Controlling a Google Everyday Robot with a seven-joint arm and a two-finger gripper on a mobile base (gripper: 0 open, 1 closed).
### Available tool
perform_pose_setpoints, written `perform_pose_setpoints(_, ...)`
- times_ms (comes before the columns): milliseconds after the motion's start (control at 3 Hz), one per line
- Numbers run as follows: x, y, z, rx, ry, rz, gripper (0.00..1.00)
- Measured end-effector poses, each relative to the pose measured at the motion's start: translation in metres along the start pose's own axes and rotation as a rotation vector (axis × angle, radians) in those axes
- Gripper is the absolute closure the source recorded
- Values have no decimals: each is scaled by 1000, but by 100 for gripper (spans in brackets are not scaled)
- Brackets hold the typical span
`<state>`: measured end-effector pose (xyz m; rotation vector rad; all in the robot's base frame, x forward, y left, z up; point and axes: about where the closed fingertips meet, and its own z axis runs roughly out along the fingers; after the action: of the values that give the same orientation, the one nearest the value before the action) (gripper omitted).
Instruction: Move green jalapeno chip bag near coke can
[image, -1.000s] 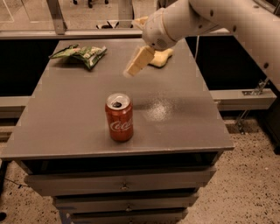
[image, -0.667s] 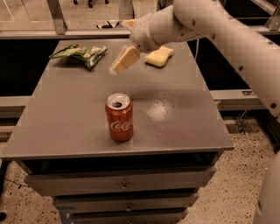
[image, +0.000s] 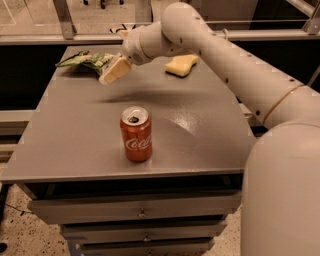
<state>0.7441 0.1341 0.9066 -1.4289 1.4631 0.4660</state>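
camera view: arm outstretched, claw beside chip bag

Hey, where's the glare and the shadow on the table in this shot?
Camera view: dim, warm light; a bright sheen on the table just picture-right of the coke can; a soft dark shadow band lies under the gripper, which hovers beside the green jalapeno chip bag.
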Motion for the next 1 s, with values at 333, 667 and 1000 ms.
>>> perform_pose_setpoints(333, 0, -1, 40, -2, -19, 43, 0)
perform_pose_setpoints(667, 4, -4, 73, 11, -26, 72, 0)
perform_pose_setpoints(1000, 4, -9, 92, 41, -38, 110, 17)
